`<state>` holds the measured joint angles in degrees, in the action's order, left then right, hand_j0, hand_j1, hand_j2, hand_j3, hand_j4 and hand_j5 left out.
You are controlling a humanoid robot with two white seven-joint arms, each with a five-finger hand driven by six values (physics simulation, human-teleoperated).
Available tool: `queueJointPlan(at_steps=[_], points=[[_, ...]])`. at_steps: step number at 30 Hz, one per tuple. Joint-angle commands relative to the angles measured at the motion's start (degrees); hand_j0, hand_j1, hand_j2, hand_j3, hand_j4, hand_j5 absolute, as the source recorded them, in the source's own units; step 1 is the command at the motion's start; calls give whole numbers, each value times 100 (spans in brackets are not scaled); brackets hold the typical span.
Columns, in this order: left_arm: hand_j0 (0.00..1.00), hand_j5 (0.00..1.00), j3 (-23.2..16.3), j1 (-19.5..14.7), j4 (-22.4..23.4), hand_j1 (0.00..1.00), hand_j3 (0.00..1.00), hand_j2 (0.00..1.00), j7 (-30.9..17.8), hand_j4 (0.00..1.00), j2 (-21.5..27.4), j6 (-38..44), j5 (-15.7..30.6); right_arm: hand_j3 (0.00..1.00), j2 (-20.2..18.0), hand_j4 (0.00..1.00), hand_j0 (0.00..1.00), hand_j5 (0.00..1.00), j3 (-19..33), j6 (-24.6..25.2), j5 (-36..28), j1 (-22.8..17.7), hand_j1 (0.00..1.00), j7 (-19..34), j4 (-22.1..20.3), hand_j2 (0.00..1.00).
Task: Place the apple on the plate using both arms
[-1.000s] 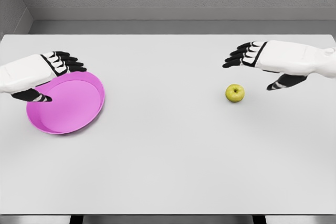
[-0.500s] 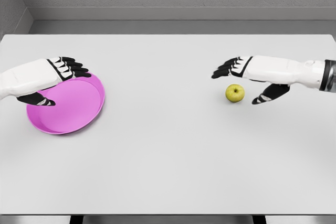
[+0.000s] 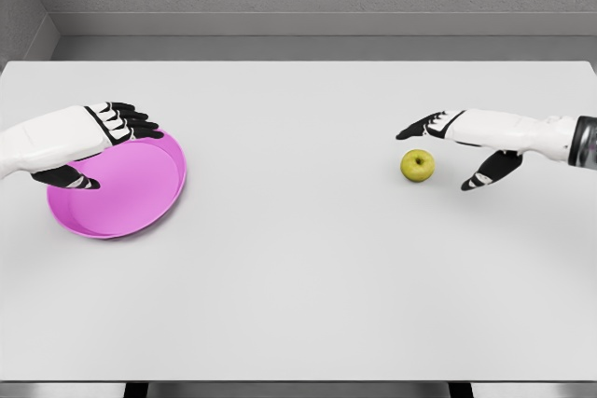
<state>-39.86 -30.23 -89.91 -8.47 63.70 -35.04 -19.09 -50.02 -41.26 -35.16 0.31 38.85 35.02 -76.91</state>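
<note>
One small, round yellow-green apple (image 3: 417, 165) looks light, firm and rollable, so cup its sides with your wide-spread right hand (image 3: 462, 142) just beside it.

Left hand (image 3: 89, 137) hides plate (image 3: 140, 193) far-left rim; both forearms cut by edges.

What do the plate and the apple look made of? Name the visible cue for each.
Plate: probably plastic, given its uniform magenta colour, smooth matte surface and thin raised rim. Apple: looks like real fruit, with yellow-green skin, a soft sheen and a stem dimple, though it is a render.
</note>
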Motion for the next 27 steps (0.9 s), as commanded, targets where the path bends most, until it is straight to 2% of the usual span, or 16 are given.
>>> queueJointPlan(at_steps=[1,5,9,13,17,27], points=[[100,100,4,0,0,100,100,100,3,100,2,4,37,100,151,100,100,100,-14,16,-40,9,100,-2,255,100],[100,100,4,0,0,100,100,100,-103,100,-42,4,37,100,247,100,100,100,-137,16,-40,62,100,-2,334,100],[100,100,4,0,0,100,100,100,-111,100,-68,4,37,100,467,100,100,100,-348,16,12,237,100,-2,844,100],[100,100,4,0,8,100,100,100,-111,100,-77,4,37,100,608,100,100,100,-356,16,39,281,100,-2,1046,100],[100,100,4,0,9,100,100,100,-111,100,-86,4,28,100,625,100,100,100,-427,16,48,290,100,-2,1073,100],[100,100,4,0,9,100,100,100,-120,100,-86,4,37,100,863,100,100,100,-427,16,285,413,100,-2,1539,100]])
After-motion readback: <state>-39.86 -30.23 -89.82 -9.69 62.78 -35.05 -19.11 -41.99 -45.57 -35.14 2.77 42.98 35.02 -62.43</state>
